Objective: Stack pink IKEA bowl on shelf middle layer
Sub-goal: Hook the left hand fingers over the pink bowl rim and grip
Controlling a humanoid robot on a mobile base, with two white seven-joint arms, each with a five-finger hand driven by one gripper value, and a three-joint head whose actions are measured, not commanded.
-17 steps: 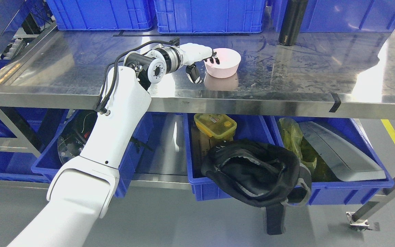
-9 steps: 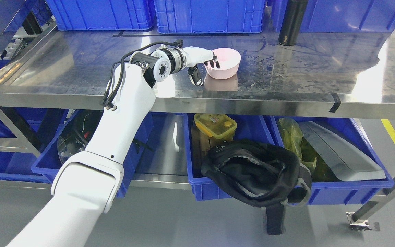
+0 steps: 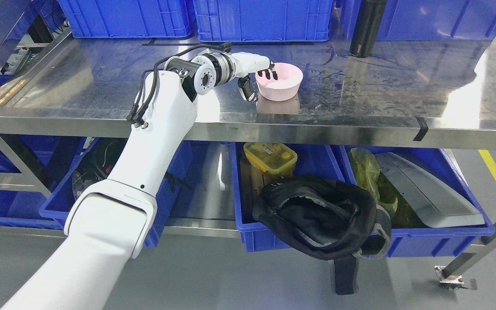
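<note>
Head view: left hand (image 3: 254,73) is open around the near-left rim of the pink bowl (image 3: 280,82), fingers hooked inside, thumb outside. Bowl sits upright, mouth up, round with no long axis, on the steel shelf (image 3: 360,103).

The scene is brightly and evenly lit from overhead. The stainless steel shelf (image 3: 101,86) acts like a mirror: white glare blooms along its front edge near the middle and at the far right, and the blue crates (image 3: 261,19) smear into blue reflections across it. The pink bowl (image 3: 279,81) throws a soft pink reflection just below itself. Under the shelf the light drops off, and the black bag (image 3: 321,219) sits in dim shade. Focus is sharp throughout, with straight lines bowing slightly toward the corners.
</note>
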